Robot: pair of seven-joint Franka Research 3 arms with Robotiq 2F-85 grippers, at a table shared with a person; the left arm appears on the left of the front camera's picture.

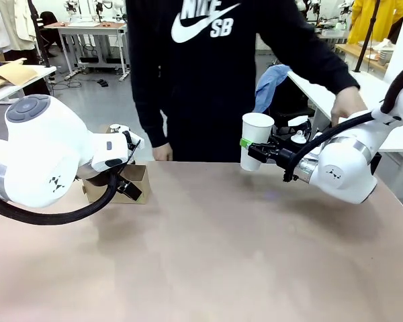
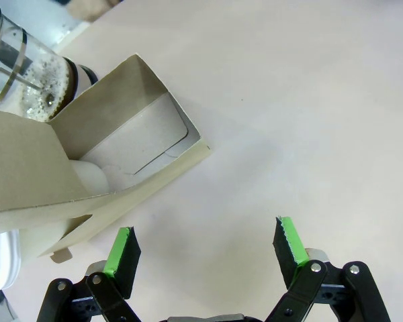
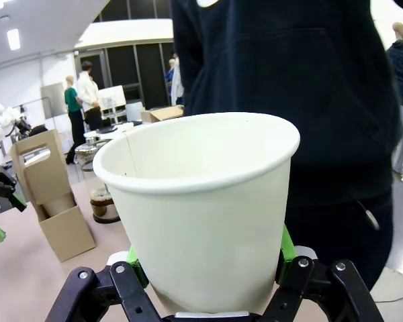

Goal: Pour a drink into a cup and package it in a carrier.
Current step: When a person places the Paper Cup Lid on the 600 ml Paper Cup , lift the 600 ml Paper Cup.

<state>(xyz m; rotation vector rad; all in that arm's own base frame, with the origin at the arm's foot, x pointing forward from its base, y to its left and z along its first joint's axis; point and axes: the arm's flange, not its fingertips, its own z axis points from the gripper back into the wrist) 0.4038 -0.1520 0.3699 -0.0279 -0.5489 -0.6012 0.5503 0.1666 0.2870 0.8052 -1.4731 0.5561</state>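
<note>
I am gripping the cup (image 1: 256, 131) with the right fingers (image 1: 245, 141) closed around its lower half, aloft well to the right of the carrier (image 1: 131, 182). The left fingers (image 2: 124, 248) are hanging wide open and empty near the carrier, with the drink (image 3: 104, 200) standing just beside it. The cup is thin paper, I judge: light and crushable, so I am favouring a gentle mid-wall squeeze.
</note>
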